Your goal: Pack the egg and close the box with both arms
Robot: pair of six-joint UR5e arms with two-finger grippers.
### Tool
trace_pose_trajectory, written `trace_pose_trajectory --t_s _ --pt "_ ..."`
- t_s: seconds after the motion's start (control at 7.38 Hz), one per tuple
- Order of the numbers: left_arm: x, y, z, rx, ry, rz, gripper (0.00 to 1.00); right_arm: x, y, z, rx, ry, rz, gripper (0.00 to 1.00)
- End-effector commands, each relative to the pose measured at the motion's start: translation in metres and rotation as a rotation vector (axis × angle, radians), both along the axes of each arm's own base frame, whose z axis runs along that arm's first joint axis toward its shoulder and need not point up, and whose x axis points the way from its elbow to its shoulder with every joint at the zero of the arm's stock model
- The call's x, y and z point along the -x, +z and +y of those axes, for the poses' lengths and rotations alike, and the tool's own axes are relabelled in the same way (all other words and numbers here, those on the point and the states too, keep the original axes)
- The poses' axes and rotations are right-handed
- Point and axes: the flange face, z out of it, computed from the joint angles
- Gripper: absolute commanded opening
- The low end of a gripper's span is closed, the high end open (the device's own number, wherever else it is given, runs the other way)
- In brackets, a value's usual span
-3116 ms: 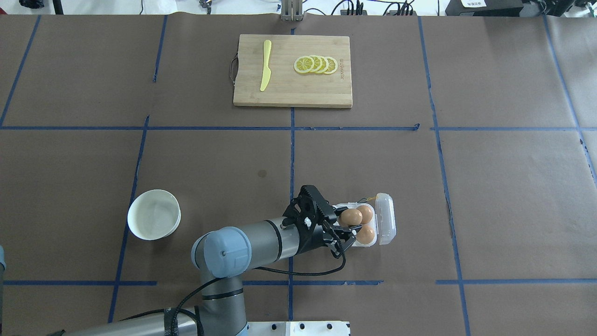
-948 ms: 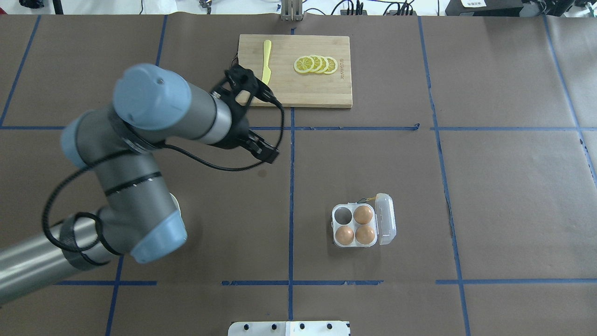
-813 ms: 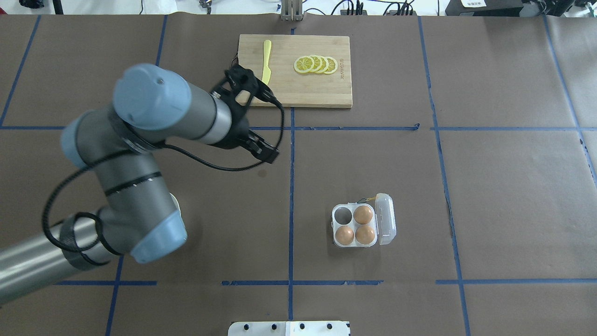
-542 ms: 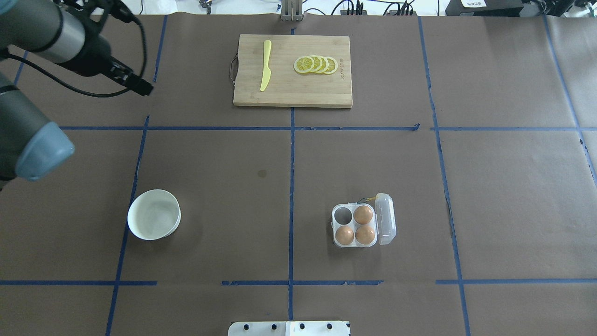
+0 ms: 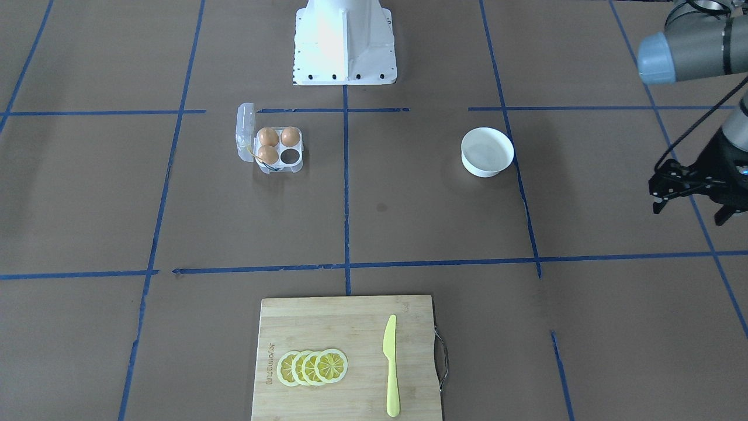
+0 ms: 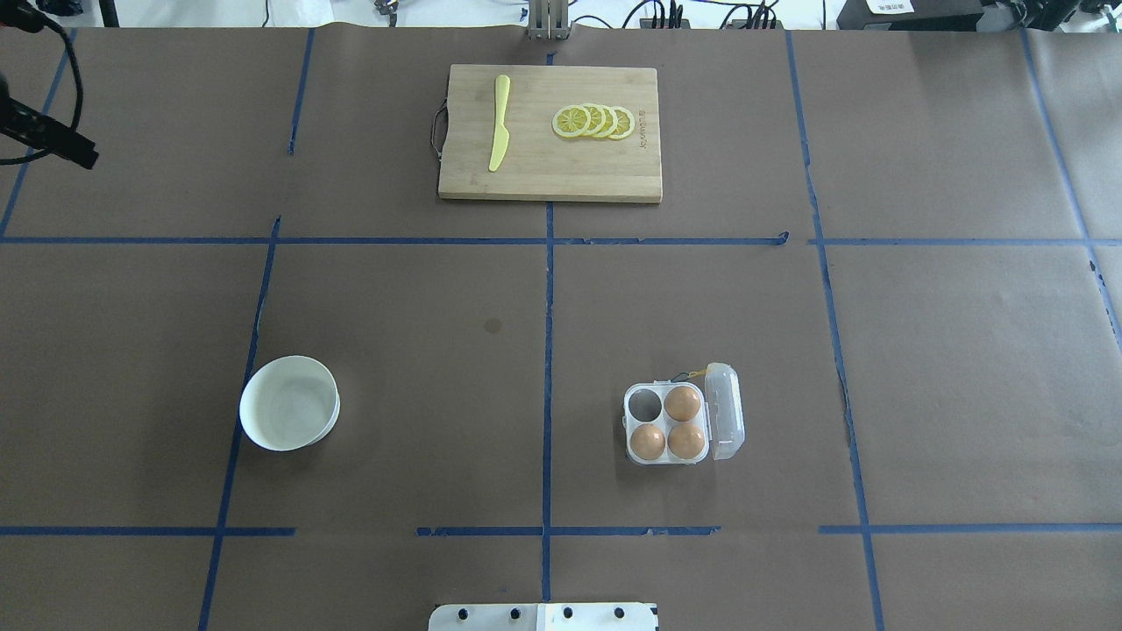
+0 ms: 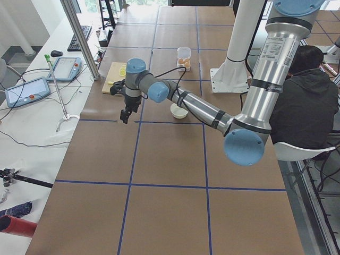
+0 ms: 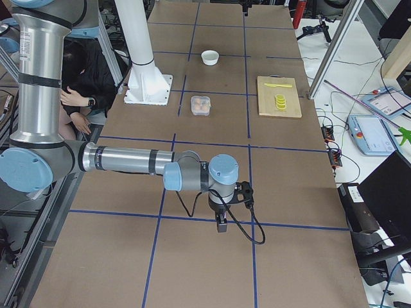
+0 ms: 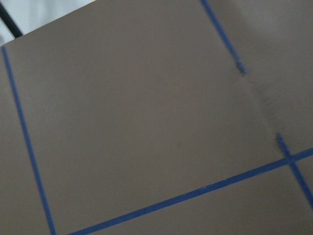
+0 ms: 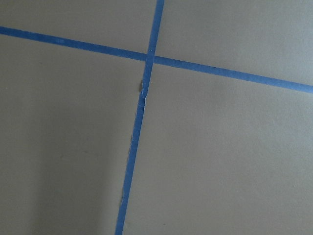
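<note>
The clear egg box point(image 6: 668, 459) point(image 5: 296, 168) stands open on the brown table, its lid point(image 6: 726, 412) folded out to the right. Three orange-brown eggs point(image 6: 648, 441) fill three cells; the far-left cell point(image 6: 645, 404) is empty. A thin yellow-blue wire lies at the box's far edge. My left gripper point(image 5: 691, 211) is open and empty, far to the left of the box over bare table; one finger point(image 6: 61, 149) shows at the overhead view's left edge. My right gripper point(image 8: 221, 221) hangs over bare table far from the box point(image 8: 201, 106); it is open.
A white bowl point(image 6: 289, 403) stands at the near left. A wooden cutting board point(image 6: 550, 180) with lemon slices point(image 6: 594, 121) and a yellow knife point(image 6: 500, 123) lies at the far middle. The white pedestal base point(image 5: 345, 41) is at the near edge. A person point(image 7: 305, 101) sits beside the robot.
My left gripper let go of an egg into the box's near-left cell, then rose and swung far to the left, nearly out of the overhead view. The box has not moved.
</note>
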Motion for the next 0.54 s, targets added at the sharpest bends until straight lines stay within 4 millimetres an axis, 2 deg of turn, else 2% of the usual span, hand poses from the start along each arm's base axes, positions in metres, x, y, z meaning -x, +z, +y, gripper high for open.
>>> trace_pose_trajectory --t_s 0.0,0.14,0.27,0.41 --pt "0.076 0.085 0.027 0.103 0.015 0.019 1.0 0.0 -0.013 -0.008 -0.03 0.0 -0.001 1.0" --pt "0.129 0.114 0.051 0.107 0.008 0.048 1.0 0.001 -0.027 -0.022 -0.06 -0.002 -0.006 1.0" --pt "0.156 0.136 0.065 0.17 -0.033 0.092 1.0 0.006 -0.031 -0.029 -0.053 -0.004 -0.068 1.0" --pt "0.171 0.141 0.07 0.199 -0.044 0.09 1.0 0.008 -0.034 -0.028 -0.065 -0.014 -0.101 1.0"
